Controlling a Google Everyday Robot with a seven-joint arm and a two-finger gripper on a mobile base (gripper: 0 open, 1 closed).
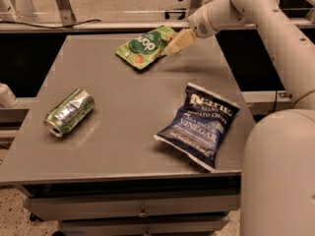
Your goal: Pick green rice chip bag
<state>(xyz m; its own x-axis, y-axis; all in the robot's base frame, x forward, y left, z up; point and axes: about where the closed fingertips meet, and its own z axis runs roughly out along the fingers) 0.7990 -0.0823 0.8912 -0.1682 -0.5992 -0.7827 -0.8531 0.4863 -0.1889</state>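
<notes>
The green rice chip bag (145, 45) lies flat at the far middle of the grey table (123, 146), a light-green pouch with a dark green round logo. My gripper (178, 42) hangs at the end of the white arm (275, 28), which reaches in from the right. The gripper sits at the bag's right edge and overlaps it in the camera view. Whether it touches the bag cannot be told.
A dark blue vinegar chip bag (199, 124) lies at the right front of the table. A green metal can (69, 112) lies on its side at the left. My white body (278, 181) fills the lower right. Metal frames stand behind the table.
</notes>
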